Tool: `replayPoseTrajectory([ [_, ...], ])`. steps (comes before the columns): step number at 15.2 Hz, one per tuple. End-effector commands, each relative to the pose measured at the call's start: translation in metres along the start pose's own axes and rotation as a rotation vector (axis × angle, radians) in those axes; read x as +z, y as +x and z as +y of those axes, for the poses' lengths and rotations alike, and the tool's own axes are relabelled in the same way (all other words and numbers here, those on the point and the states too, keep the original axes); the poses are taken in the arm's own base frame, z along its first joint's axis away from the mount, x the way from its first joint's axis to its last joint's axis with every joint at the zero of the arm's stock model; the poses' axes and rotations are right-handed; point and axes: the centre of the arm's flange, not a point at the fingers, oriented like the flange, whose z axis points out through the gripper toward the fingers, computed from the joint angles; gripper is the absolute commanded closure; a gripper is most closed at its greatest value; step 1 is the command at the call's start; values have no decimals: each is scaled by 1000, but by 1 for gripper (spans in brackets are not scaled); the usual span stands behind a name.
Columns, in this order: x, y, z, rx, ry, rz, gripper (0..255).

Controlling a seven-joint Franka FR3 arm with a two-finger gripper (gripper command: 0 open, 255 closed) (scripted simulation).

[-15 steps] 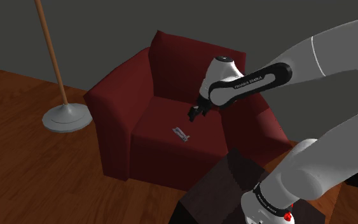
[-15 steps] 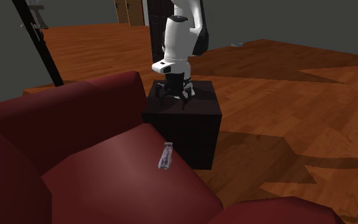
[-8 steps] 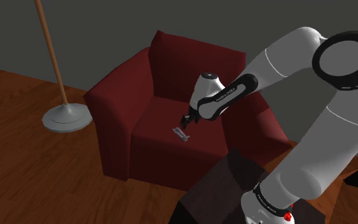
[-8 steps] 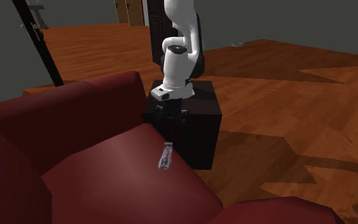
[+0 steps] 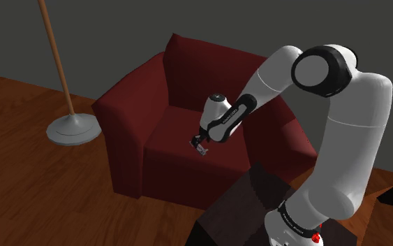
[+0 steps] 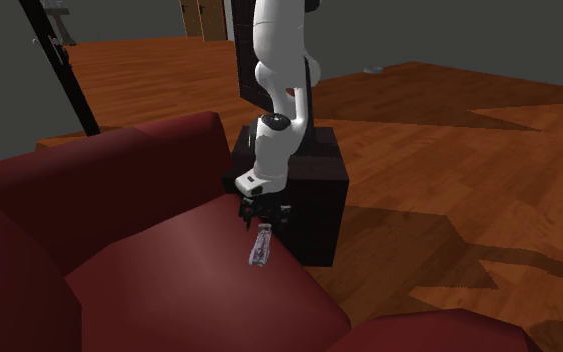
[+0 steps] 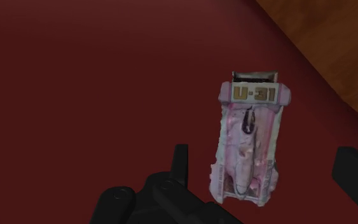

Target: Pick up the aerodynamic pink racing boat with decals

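Dark red armchair [image 5: 128, 133] is the only thing holding anything: the pink boat [image 5: 200, 147] lies flat on its seat cushion, near the front edge. In the shoulder view the floor lamp [image 5: 72, 127] stands on the wooden floor [image 5: 34, 189] at 9 o'clock of the chair.

Boat [image 7: 247, 143] is pink and white with dark streaks, and has a "U-31" decal on one end plate. That end is nearer the seat edge and the floor. Long axis runs roughly 10-to-4 o'clock in the shoulder view. In the second exterior view it runs about 12-to-6, and the 12 end points at the dark stand [image 6: 314, 195].

Gripper [image 6: 263, 214] hangs just above the boat [image 6: 260, 248], which sits at its 6 o'clock. In the wrist view the gripper [image 7: 268, 167] fingers are spread wide either side of the hull, neither touching it.
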Motion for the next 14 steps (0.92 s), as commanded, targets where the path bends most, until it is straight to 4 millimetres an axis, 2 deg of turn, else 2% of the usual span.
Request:
replayPoseTrajectory([
  [1, 12, 0, 0, 0, -1, 0, 0],
  [5, 33, -2, -2, 0, -1, 0, 0],
  [8, 36, -3, -2, 0, -1, 0, 0],
  [9, 36, -3, -2, 0, -1, 0, 255],
  [14, 36, -3, -2, 0, -1, 0, 255],
])
